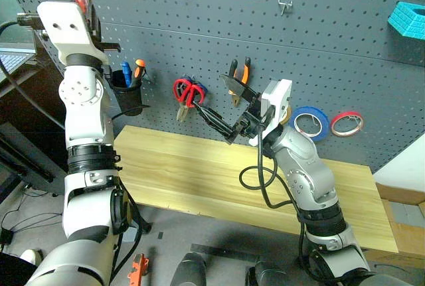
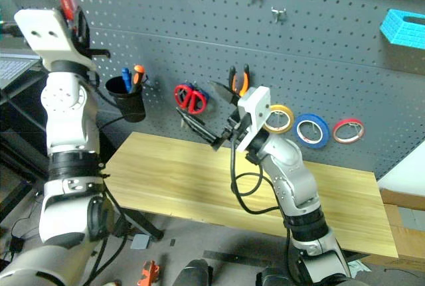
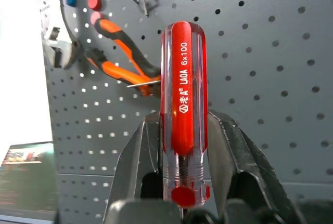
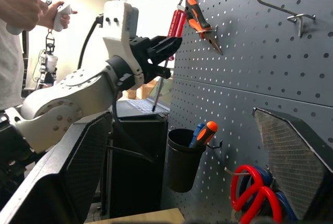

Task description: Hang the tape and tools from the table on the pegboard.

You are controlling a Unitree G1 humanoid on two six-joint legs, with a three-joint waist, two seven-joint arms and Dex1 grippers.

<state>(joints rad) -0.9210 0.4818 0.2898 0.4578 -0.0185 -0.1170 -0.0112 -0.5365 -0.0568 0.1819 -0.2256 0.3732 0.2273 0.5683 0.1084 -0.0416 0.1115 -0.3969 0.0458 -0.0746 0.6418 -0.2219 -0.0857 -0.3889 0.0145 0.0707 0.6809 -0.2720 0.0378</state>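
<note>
My left gripper (image 3: 182, 151) is shut on the red-handled screwdriver (image 3: 182, 94), held high at the upper left of the dark pegboard (image 1: 332, 54). Its steel shaft (image 4: 157, 91) points down. Just beyond the handle, pliers (image 3: 122, 52) with orange-and-black handles hang on a hook. The red-handled scissors (image 1: 186, 91) hang lower on the board. The blue tape (image 1: 310, 124) hangs to the right of them. My right gripper (image 1: 214, 97) is open and holds nothing. It is raised over the wooden table (image 1: 199, 166), in front of the scissors.
A black cup (image 1: 127, 93) on the board holds blue and orange screwdrivers. A second pair of orange-handled pliers (image 1: 240, 77), a yellow roll (image 2: 279, 119) and a red roll (image 1: 346, 123) also hang there. A blue basket (image 1: 406, 19) sits at upper right. A person's hand (image 4: 21, 5) holds a controller.
</note>
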